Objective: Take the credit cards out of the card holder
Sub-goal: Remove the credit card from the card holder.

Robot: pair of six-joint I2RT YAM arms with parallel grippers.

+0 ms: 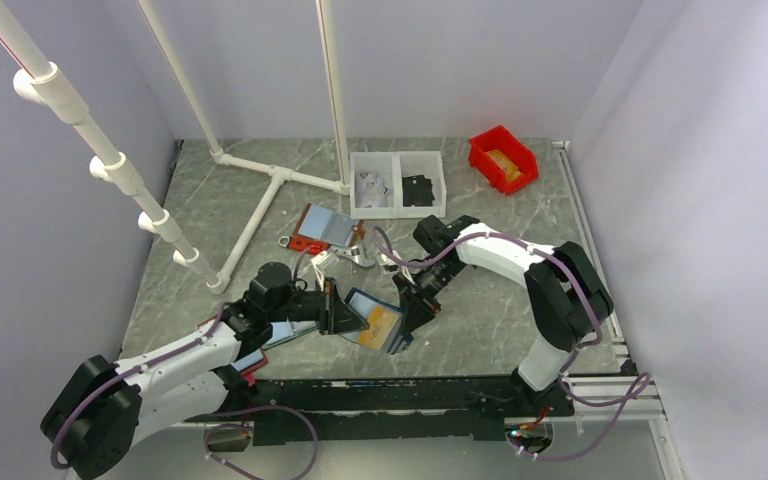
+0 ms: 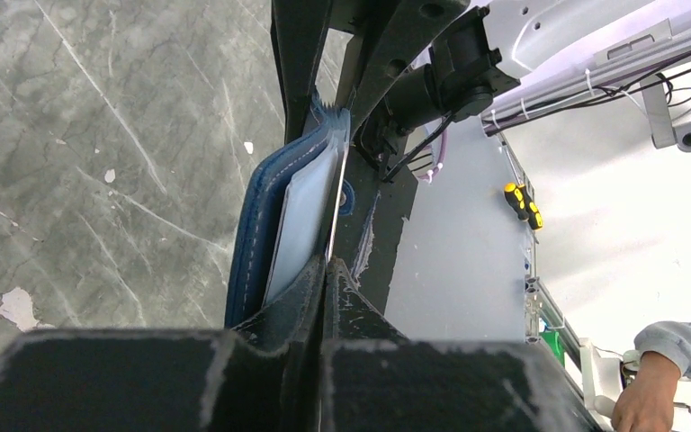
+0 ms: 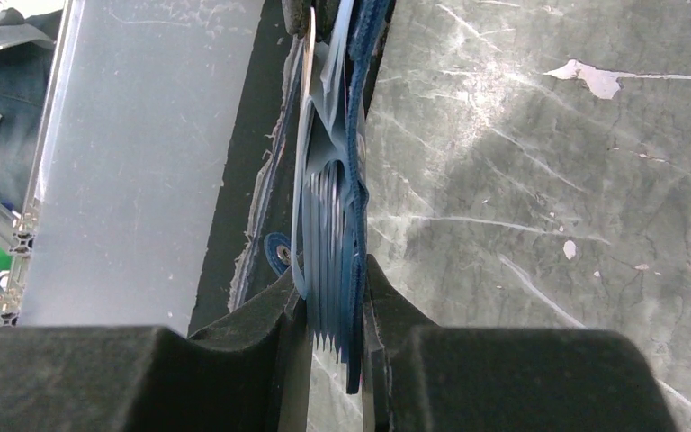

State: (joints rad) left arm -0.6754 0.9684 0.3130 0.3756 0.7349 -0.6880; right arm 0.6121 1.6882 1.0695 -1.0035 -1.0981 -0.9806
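Grip is on both sides: you have the card holder (image 1: pixel 364 301) opened out between the two arms, over the counter (image 1: pixel 520 300) close to the middle of its near edge. Your left pincer (image 1: pixel 344 318) is squeezed almost fully together on a thin leaf inside one navy flap. Your right pincer (image 1: pixel 416 308) is clamped a little wider on the other half, with the stacked light blue pockets caught between its pads. A tan card (image 1: pixel 381 327) sits in the open holder, face up. Toward the far edge you can see a red-edged holder (image 1: pixel 322 228), two white bins (image 1: pixel 397 185) and a red bin (image 1: pixel 503 158).
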